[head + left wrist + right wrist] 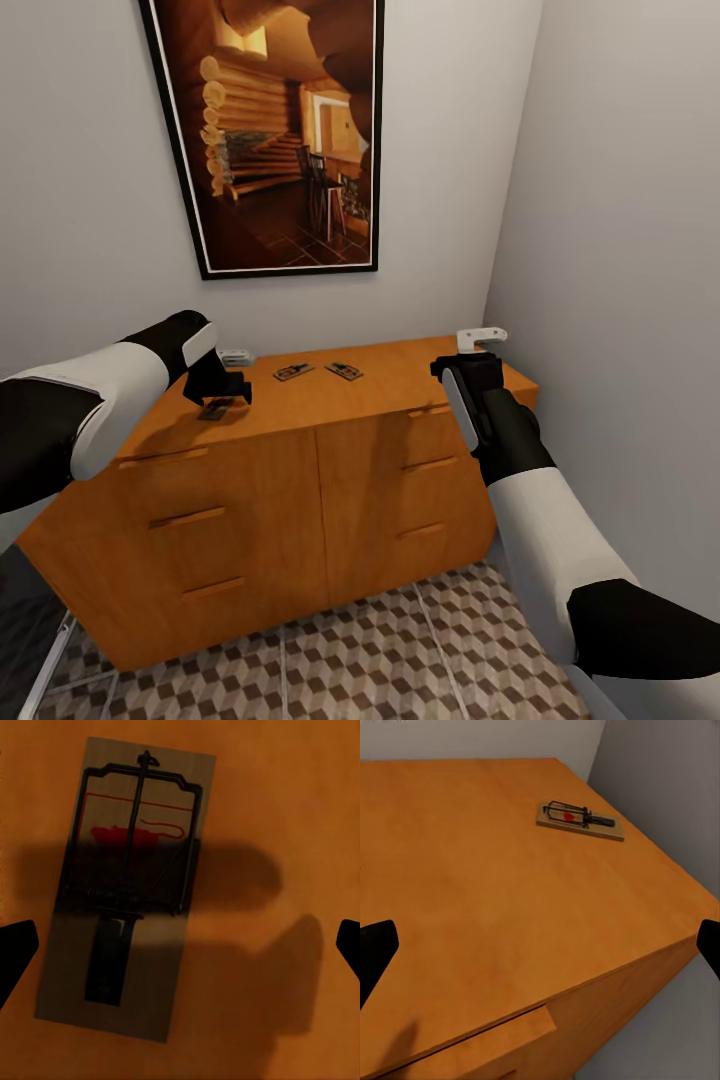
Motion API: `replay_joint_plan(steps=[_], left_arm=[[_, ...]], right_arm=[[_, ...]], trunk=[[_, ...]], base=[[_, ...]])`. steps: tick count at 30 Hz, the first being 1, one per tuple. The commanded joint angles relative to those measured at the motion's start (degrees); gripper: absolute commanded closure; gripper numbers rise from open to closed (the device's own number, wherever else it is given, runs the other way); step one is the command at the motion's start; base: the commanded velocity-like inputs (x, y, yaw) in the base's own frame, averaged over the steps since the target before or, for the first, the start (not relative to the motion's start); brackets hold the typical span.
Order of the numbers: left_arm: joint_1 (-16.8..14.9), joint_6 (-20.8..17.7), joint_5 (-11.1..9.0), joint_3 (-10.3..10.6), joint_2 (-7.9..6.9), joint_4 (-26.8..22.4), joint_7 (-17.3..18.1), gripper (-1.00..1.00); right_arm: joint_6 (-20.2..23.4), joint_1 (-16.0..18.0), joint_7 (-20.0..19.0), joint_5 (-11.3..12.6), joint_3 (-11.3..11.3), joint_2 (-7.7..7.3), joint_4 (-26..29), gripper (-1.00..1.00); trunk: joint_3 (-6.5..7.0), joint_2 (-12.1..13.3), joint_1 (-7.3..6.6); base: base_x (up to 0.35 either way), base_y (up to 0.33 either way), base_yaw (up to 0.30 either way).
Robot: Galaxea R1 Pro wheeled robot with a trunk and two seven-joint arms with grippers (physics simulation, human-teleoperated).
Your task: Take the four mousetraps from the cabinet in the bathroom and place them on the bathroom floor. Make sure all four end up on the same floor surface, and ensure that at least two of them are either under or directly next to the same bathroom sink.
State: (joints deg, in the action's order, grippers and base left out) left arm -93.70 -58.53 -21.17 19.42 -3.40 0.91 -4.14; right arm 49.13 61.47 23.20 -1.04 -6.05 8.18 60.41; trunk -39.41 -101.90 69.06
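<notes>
Mousetrap [124, 889]: a flat tan rectangular board lying flat on the wood, slightly tilted, its long sides running from the top to the bottom of the picture.
Trap parts: a black wire frame and thin rod over one half, a red mark under the wire, a dark flat tab on the other half.
Cabinet top [285, 795]: smooth orange-brown wood under the trap.
Shadow: a broad dark band crosses the trap's middle and spreads over the wood beside it.
Left pincer [180, 952]: two black fingertips [15, 952] at opposite edges, spread wide, the trap nearer one of them, touching neither.
</notes>
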Motion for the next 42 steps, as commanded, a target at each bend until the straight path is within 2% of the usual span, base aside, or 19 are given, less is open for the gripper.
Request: replay_joint_plan(steps=[1, 15, 19, 22, 26, 30, 36, 42], left_arm=[[-0.07, -0.09, -0.60, 0.10, -0.02, 0.07, -0.43, -1.00], [-0.08, 0.40, -0.37, 0.11, -1.60, -0.42, -0.19, -1.00], [-0.08, 0.47, -0.32, 0.16, -1.90, -0.45, 0.85, -1.00], [-0.08, 0.50, -0.27, 1.02, -2.28, -0.52, 2.67, -1.00], [-0.08, 0.51, -0.16, 3.95, -2.59, -0.60, 5.32, -1.00], [-0.05, 0.63, -0.11, 8.38, -2.78, -0.53, 9.02, -1.00], [-0.01, 0.98, -0.08, 14.69, -2.89, -0.21, 16.39, -1.00], [0.04, 1.15, -0.03, 18.31, -2.92, -0.05, 22.37, -1.00]], right_arm=[[0.35, 0.05, 0.19, -0.09, -0.14, -0.01, 0.05, -1.00], [0.35, 0.01, 0.26, -0.10, -2.69, 0.00, 0.23, -1.00], [0.35, -0.19, 0.27, -0.10, -2.86, 0.00, 0.23, -1.00], [0.35, -0.27, 0.27, -0.10, -2.95, 0.00, 0.24, -1.00], [0.35, -0.33, 0.27, -0.10, -2.98, 0.00, 0.24, -1.00], [0.35, -0.37, 0.27, -0.10, -3.00, 0.00, 0.24, -1.00], [0.35, -0.38, 0.27, -0.10, -3.00, 0.00, 0.24, -1.00], [0.35, -0.39, 0.28, -0.10, -3.01, 0.00, 0.24, -1.00]], trunk=[[-0.06, -0.03, 0.00], [-0.06, -0.03, 0.00], [-0.06, -0.03, 0.00], [-0.06, -0.03, 0.00], [-0.06, -0.03, 0.00], [-0.06, -0.03, 0.00], [-0.06, -0.03, 0.00], [-0.06, -0.03, 0.00]], base=[[0.000, 0.000, 0.000], [0.000, 0.000, 0.000], [0.000, 0.000, 0.000], [0.000, 0.000, 0.000], [0.000, 0.000, 0.000], [0.000, 0.000, 0.000], [0.000, 0.000, 0.000], [0.000, 0.000, 0.000]])
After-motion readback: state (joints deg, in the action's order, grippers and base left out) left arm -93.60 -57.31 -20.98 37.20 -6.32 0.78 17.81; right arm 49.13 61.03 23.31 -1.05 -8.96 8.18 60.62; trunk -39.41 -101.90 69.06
